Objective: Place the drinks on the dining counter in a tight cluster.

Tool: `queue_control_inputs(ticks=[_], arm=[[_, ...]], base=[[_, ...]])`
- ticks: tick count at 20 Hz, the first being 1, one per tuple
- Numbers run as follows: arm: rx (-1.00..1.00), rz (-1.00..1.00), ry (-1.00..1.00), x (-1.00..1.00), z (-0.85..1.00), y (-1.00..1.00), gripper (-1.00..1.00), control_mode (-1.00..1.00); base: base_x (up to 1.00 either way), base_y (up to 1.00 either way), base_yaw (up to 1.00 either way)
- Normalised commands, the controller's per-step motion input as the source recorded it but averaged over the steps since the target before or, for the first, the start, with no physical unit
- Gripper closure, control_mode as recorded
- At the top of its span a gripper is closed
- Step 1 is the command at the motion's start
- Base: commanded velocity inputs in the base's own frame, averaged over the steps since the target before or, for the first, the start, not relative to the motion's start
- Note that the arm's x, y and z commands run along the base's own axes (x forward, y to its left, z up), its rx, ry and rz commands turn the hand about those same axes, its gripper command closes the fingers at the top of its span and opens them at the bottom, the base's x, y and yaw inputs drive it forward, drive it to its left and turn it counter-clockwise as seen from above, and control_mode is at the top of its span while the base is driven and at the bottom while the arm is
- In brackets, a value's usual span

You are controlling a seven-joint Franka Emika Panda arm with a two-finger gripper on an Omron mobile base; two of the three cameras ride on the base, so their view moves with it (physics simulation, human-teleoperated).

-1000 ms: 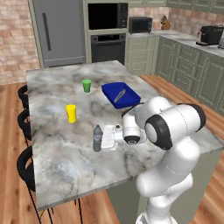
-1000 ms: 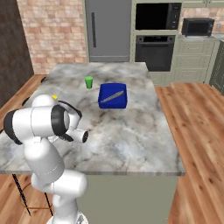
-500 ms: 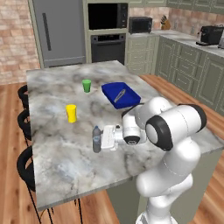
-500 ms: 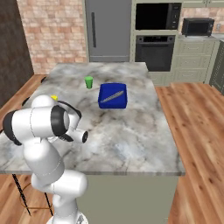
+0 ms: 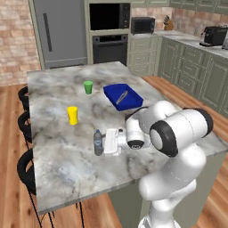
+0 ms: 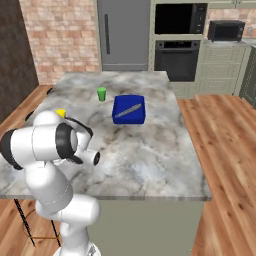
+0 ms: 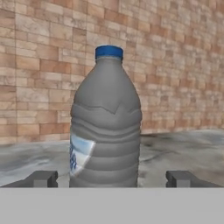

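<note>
- While the white robot arm reaches low across it, the large rectangular grey-white marble dining counter (image 5: 67,169) carries every item listed below; black round stools (image 5: 24,167) line its 9 o'clock side in the left base view.
- At 10 o'clock from the arm's elbow lies a blue rectangular tray (image 5: 123,96) holding a slim grey utensil. It is no part of the task.
- Standing upright near the counter's 9 o'clock side, the small clear water bottle with a blue cap (image 7: 106,122) is the only drink visible on the counter.
- From that bottle, the yellow cup (image 5: 72,115) stands at 11 o'clock and the green cup (image 5: 88,87) at 12 o'clock, farther off. Neither cup is a drink to be clustered.
- Jaw state: the two-finger gripper (image 7: 111,178) is released, its dark tips standing well clear on either side of the bottle's base.
- Governing relation: the bottle lies dead ahead of the gripper, between the spread tips, with its long axis vertical and square to the horizontal approach line.
- Judgement: a straight rearward retreat would clear the bottle; any sideways drift risks tipping it.
</note>
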Motion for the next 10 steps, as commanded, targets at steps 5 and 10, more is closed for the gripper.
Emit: queue_control_inputs(ticks=[5,10], arm=[[0.00,0.00,-0.03,-0.20,0.00,0.00,-1.00,-1.00],[0.00,0.00,-0.02,-0.05,0.07,-0.16,-1.00,-1.00]], base=[[0.00,0.00,0.00],[0.00,0.00,0.00]])
